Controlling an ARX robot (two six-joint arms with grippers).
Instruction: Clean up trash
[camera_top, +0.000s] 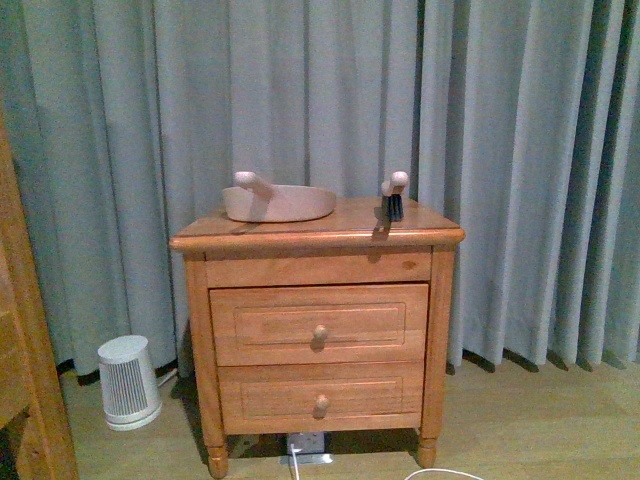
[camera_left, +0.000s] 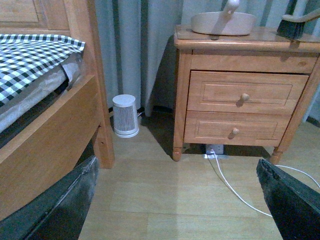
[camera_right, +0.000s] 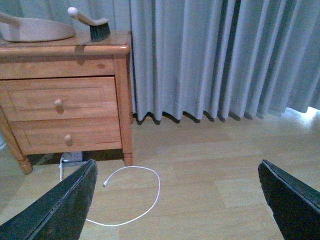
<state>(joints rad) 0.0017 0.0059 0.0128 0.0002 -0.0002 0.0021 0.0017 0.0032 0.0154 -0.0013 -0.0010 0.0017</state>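
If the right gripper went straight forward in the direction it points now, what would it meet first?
Probably the bare wooden floor, beside the white cable loop; the right gripper is open and tilted downward. The curtain lies further off, though depth is hard to judge.

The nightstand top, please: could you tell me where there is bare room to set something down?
The widest bare patch on the nightstand top lies between the dustpan and the brush, joining a strip along the front edge. The left half is crowded by the dustpan. Only a small corner remains right of the brush.
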